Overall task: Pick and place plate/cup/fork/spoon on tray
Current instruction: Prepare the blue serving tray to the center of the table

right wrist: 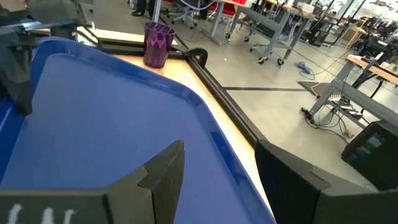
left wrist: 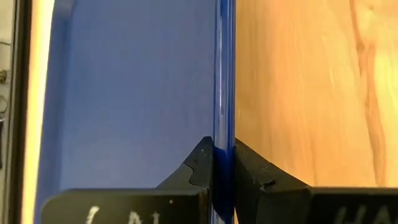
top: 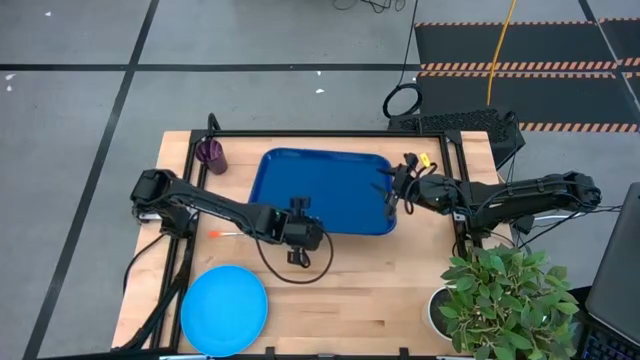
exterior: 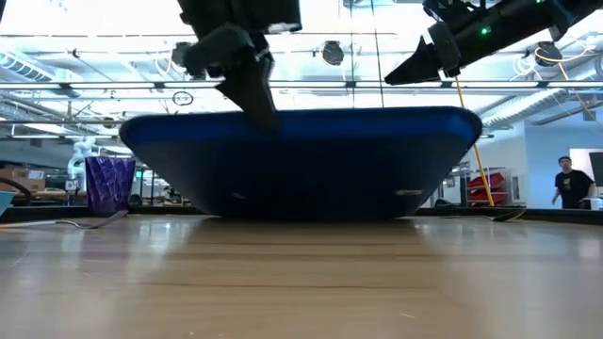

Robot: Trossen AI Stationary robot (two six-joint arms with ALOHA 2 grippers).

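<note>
The dark-blue tray [top: 330,170] lies mid-table. My left gripper [top: 298,218] is shut on its near rim. My right gripper [top: 390,195] is open at the tray's right rim; in its wrist view one finger [right wrist: 158,171] stands over the tray's inside and the other [right wrist: 289,177] outside, and in the low view it [exterior: 424,66] hangs above the rim. The purple cup [top: 212,155] stands upright left of the tray. The fork [top: 225,234] lies by my left arm. The sky-blue plate [top: 223,310] lies flat at the near left. The spoon does not show. My left gripper pinches the tray's near rim [left wrist: 222,134] between its two fingers, one finger [left wrist: 198,165] inside the tray and one [left wrist: 255,171] outside. The fingers come from above and the left and stand across the rim. In the low view the tray [exterior: 301,165] shows its underside, near edge raised.
A potted plant [top: 505,300] stands at the near right corner. A black frame rail [top: 330,133] runs along the far edge and down both sides. My left arm's own cable loops in the air round its gripper [top: 295,265]. Bare wood lies between plate and plant.
</note>
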